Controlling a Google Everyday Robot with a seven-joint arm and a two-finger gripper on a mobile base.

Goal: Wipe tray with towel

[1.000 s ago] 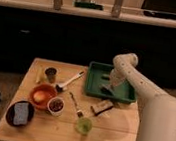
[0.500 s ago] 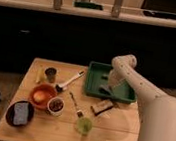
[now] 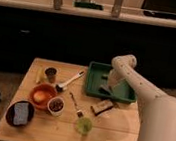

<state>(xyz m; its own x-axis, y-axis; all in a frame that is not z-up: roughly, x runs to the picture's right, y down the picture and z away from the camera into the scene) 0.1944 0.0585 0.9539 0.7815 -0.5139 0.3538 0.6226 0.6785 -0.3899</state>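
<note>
The green tray sits at the far right corner of the wooden table. The gripper is down inside the tray, near its front rim, and I cannot tell whether it is clamped on a towel. It looks like the wiping step, so the next move would call for an even sweep across the tray floor.

The wooden table carries a dark green tray at its far right corner with the claw low inside it, an orange bowl and a dark plate toward the left edge, a green cup near the front edge, and a white-handled brush mid-table.
</note>
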